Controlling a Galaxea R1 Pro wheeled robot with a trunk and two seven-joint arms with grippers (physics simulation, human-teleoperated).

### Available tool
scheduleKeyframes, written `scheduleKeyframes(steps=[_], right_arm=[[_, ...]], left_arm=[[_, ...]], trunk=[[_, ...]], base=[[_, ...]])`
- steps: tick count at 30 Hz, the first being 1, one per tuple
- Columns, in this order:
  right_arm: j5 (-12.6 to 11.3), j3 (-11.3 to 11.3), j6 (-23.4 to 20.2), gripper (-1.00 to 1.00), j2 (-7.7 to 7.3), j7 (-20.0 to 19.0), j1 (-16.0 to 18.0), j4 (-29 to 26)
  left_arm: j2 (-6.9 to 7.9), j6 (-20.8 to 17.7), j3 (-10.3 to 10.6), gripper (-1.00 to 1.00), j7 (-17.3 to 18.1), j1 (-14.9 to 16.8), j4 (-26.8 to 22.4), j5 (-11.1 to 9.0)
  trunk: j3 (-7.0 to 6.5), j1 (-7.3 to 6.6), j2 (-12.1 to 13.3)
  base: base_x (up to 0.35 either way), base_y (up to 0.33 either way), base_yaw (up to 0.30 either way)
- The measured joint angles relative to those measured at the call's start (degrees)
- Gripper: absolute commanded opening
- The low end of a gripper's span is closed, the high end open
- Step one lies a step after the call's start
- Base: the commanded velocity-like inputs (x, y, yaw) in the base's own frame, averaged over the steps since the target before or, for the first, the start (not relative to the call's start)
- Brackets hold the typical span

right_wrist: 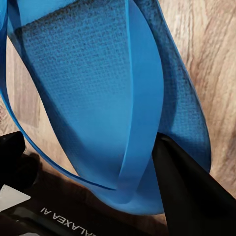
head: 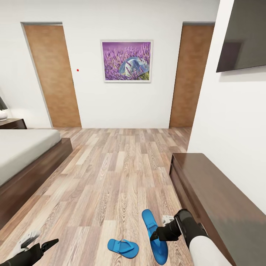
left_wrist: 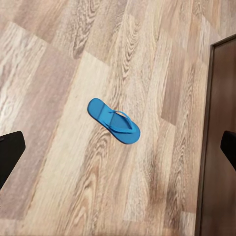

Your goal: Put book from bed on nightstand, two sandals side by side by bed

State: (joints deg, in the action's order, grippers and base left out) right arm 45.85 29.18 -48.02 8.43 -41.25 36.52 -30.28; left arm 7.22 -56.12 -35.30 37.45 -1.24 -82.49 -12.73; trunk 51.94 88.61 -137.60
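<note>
1. Right gripper (head: 155, 236), lower right of frame: fingers clenched on the strap of a bright blue flat flip-flop sandal (head: 154, 235); sandal held above the wood-plank floor (head: 111, 177).
2. Second blue sandal (head: 123, 247), lower centre, flat on floor.
3. Left gripper (head: 37, 242), lower left: fingers spread, empty.
4. Light-grey bed (head: 22, 151), left edge.

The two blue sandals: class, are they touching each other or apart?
Apart. The head view shows bare floor planks between the smaller-looking sandal and the sandal at the right hand.
</note>
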Motion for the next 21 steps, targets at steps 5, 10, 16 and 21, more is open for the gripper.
scheduleKeyframes(steps=[5, 10, 16, 21], right_arm=[[0.0, 0.3, 0.0, -1.0, 0.0, 0.0, 0.0, -0.1], [0.0, 0.5, 0.7, -1.0, 0.0, 0.1, 0.0, -0.4], [0.0, 0.6, 2.4, -1.0, 0.08, 0.1, 0.0, -0.4], [-1.6, 0.7, 3.5, -1.0, 0.16, 0.0, 0.0, -0.3]], left_arm=[[0.07, 0.1, 0.0, 1.0, -0.1, 0.0, 0.0, 0.2], [0.16, 1.3, -0.1, 1.0, -0.1, 0.0, 0.7, 0.3], [0.33, 2.0, -0.1, 1.0, -0.1, 0.0, 3.5, 0.3], [0.4, 4.1, 1.1, 1.0, -0.7, 0.3, 5.8, 0.3]], trunk=[[0.0, 0.0, 0.0], [0.0, 0.0, 0.0], [0.0, 0.0, 0.0], [0.0, 0.0, 0.0]], base=[[0.0, 0.0, 0.0], [0.0, 0.0, 0.0], [0.0, 0.0, 0.0], [0.0, 0.0, 0.0]])
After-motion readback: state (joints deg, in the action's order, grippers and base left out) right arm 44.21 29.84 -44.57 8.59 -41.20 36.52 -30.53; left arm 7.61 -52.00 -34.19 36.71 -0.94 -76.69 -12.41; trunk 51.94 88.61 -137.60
